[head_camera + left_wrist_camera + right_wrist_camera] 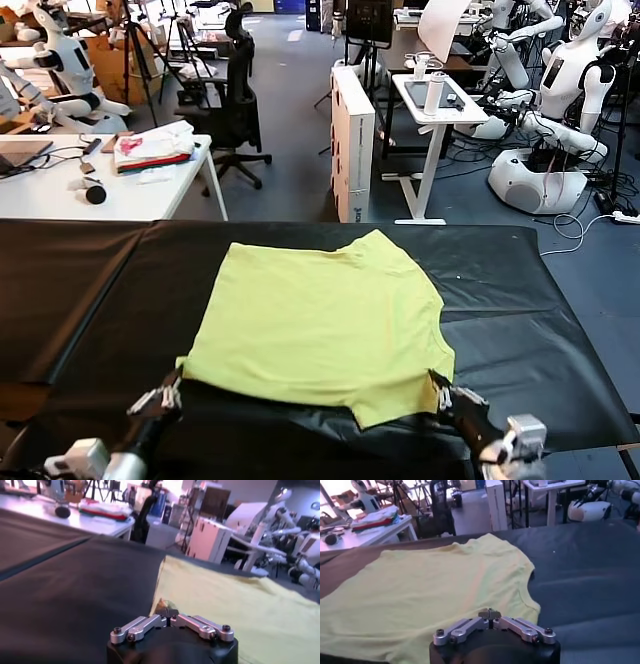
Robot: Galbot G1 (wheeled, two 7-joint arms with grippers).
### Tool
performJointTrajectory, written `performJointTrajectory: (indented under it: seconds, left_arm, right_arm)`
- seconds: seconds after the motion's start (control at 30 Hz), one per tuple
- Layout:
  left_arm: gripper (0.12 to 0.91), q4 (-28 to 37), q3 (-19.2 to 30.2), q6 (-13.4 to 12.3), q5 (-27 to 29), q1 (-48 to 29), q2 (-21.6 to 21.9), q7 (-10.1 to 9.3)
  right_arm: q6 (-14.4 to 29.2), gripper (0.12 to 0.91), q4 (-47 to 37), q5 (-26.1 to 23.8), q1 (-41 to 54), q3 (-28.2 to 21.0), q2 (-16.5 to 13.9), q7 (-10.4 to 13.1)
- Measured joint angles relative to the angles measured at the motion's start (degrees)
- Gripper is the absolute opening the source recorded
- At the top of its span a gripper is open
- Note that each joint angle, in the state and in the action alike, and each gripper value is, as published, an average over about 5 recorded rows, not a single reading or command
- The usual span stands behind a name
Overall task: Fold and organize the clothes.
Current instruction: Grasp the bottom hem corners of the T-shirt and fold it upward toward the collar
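Looking down from the head camera, I see the lime T-shirt (320, 325) spread out with its near edge held up above the black-covered table (90, 290), roughly in the middle of it, plain side up with no print showing. Its hem lies toward the left and its neckline and sleeves toward the right.

My left gripper (172, 386) sits at the near left corner of the shirt, at the hem end. Its fingers are pressed together, and in the left wrist view their tips (167, 611) pinch a small puckered bit of the yellow cloth right at the shirt's edge, so I read it as clamped on the fabric there.

My right gripper (440, 388) is at the near right corner, by a sleeve. Its fingers are also closed tight. In the right wrist view the tips (490, 614) meet just at the cloth's near edge, beside the curved collar seam, and the shirt's edge is caught between them.

Both arms come in low from the near side of the table, well apart, with the width of the shirt between them.

Beyond the table stands a white desk (150, 195) carrying a white-and-pink fabric pile (155, 147), and behind it a black office chair (235, 100).
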Motion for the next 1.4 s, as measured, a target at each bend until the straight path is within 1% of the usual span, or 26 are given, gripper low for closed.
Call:
performJointTrajectory:
  seconds: [0.23, 0.5, 0.8, 0.93, 1.07, 1.1, 1.17, 1.2, 1.23, 1.27, 1.3, 1.33, 1.37, 1.4]
  left_arm:
    - [0.148, 3.6, 1.7, 1.0, 0.3, -6.5, 0.2, -0.11]
    - [0.148, 8.3, 3.1, 1.5, 0.1, -11.8, 1.4, -0.1]
    - [0.148, 12.5, 3.7, 1.7, -0.1, -15.2, 2.3, -0.08]
    - [0.148, 14.0, 4.1, 1.8, 0.1, -16.2, 2.2, -0.08]
    - [0.148, 15.3, 4.2, 2.1, 0.3, -16.6, 2.1, -0.03]
    - [0.148, 15.6, 4.2, 2.3, 0.4, -16.6, 2.1, 0.0]
    - [0.148, 15.9, 4.2, 2.7, 0.7, -16.6, 2.1, 0.16]
    - [0.149, 16.0, 4.2, 2.9, 0.9, -16.6, 2.1, 0.26]
    - [0.15, 16.1, 4.2, 3.0, 1.2, -16.5, 2.0, 0.37]
    - [0.165, 16.1, 4.1, 3.0, 1.4, -16.5, 2.0, 0.47]
    - [0.198, 16.1, 4.1, 3.0, 1.7, -16.3, 2.0, 0.52]
    - [0.232, 15.9, 4.0, 2.9, 1.9, -16.2, 1.9, 0.51]
    - [0.283, 15.8, 3.9, 2.9, 2.0, -16.0, 1.9, 0.44]
    - [0.352, 15.5, 3.7, 2.9, 2.0, -15.7, 2.0, 0.3]
  right_arm:
    - [-1.0, 0.139, -5.2, 0.9, 6.7, -2.1, 0.7, 1.2]
    - [-1.0, 0.139, -9.0, 0.4, 11.2, -4.7, 1.1, 0.9]
    - [-0.7, 0.139, -11.7, -0.6, 13.9, -6.2, 1.3, 0.9]
    - [-0.7, 0.139, -12.6, -0.6, 14.5, -6.6, 1.6, 0.5]
    - [-0.6, 0.146, -13.2, -0.5, 14.8, -7.1, 2.1, -0.9]
    - [-0.6, 0.165, -13.2, -0.5, 14.7, -7.1, 2.1, -1.3]
    - [-0.3, 0.24, -12.8, -0.6, 14.3, -6.8, 2.0, -2.3]
    - [-0.2, 0.294, -12.6, -0.8, 14.1, -6.5, 1.8, -2.8]
    - [-0.1, 0.366, -12.2, -1.1, 13.8, -6.3, 1.5, -3.2]
    - [0.1, 0.423, -11.8, -1.5, 13.4, -6.0, 1.3, -3.5]
    - [0.1, 0.48, -11.3, -2.1, 13.1, -5.7, 0.9, -3.9]
    - [0.2, 0.555, -10.8, -2.6, 12.7, -5.4, 0.6, -4.1]
    - [0.1, 0.612, -10.3, -3.2, 12.1, -5.1, 0.1, -4.4]
    - [-0.1, 0.669, -9.6, -3.8, 11.6, -4.8, -0.4, -4.5]
